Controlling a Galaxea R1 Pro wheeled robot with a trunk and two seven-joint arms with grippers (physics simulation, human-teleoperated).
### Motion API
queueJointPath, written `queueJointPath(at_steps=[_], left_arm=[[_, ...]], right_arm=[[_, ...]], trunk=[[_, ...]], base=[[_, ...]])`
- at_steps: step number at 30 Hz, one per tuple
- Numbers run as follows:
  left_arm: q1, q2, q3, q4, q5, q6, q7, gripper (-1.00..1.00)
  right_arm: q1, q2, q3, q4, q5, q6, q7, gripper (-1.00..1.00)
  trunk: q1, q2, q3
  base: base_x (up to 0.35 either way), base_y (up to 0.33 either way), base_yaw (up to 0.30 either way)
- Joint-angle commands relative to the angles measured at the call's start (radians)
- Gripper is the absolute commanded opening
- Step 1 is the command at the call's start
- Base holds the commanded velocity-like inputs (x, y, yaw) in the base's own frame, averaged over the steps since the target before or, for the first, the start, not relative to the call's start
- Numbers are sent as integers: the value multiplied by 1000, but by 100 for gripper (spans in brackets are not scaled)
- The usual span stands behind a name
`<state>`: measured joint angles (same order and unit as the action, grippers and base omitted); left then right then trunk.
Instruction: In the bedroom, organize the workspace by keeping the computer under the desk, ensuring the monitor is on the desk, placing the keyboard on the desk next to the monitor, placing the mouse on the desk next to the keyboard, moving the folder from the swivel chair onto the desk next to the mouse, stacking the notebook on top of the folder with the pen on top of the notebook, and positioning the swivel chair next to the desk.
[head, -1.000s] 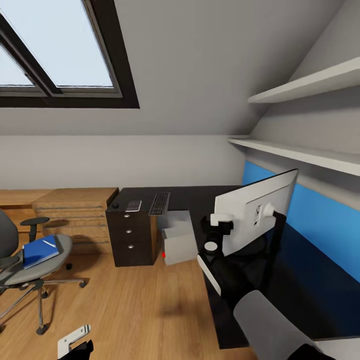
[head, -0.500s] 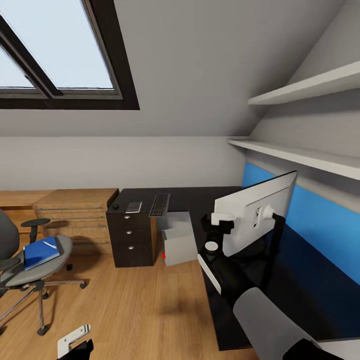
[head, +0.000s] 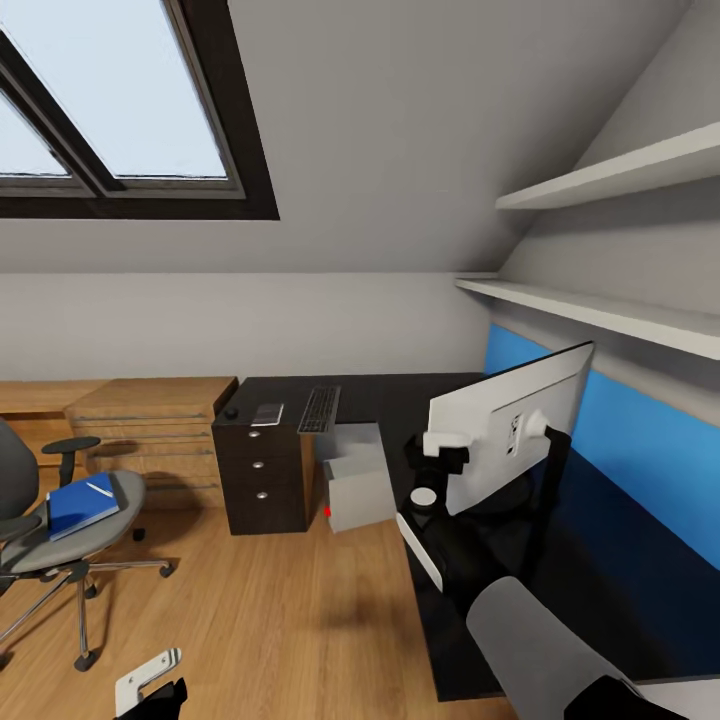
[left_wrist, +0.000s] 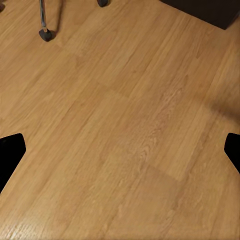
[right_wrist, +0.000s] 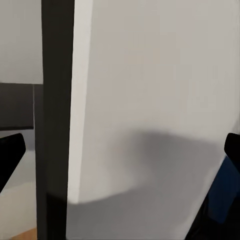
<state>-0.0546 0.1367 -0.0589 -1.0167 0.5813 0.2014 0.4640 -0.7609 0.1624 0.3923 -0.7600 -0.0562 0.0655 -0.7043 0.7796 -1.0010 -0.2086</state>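
Note:
The monitor (head: 510, 420) stands on the right wing of the black desk (head: 390, 395), its white back towards me. My right gripper (head: 438, 462) is open at the monitor's near edge; in the right wrist view its fingers straddle the dark bezel and white back of the monitor (right_wrist: 150, 100). The keyboard (head: 320, 408), grey notebook (head: 267, 412) and mouse (head: 231, 411) lie on the far desk wing. The computer (head: 357, 487) sits on the floor under the desk. On the swivel chair (head: 60, 545) at left lies the blue folder (head: 75, 505) with the white pen (head: 98, 486) on it. My left gripper (left_wrist: 120, 160) hangs open over bare floor.
A black three-drawer unit (head: 262, 470) carries the desk's left end, with a light-wood chest (head: 150, 420) beside it. White shelves (head: 600, 305) and a blue wall panel (head: 640, 430) run along the right. A chair castor (left_wrist: 46, 34) is near the left gripper. Wood floor lies between chair and desk.
Almost nothing: the right gripper and the monitor's edge have shifted very slightly. Chair, folder and the things on the desk stay where they were.

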Motion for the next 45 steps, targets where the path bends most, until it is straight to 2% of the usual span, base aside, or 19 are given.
queueJointPath(at_steps=[1,34,45], left_arm=[[-1,1,-4,-2,6,3,8,100],[-1,6,-3,-2,7,3,7,100],[-1,5,-2,-2,8,3,7,100]], right_arm=[[-1,-1,5,-1,-6,7,-8,100],[0,-3,4,3,-6,10,-37,100],[0,-3,5,7,-5,11,-40,100]], trunk=[[0,-1,-1],[0,-1,0],[0,-1,0]], base=[[0,0,0],[-1,-12,-22],[-95,-1,0]])
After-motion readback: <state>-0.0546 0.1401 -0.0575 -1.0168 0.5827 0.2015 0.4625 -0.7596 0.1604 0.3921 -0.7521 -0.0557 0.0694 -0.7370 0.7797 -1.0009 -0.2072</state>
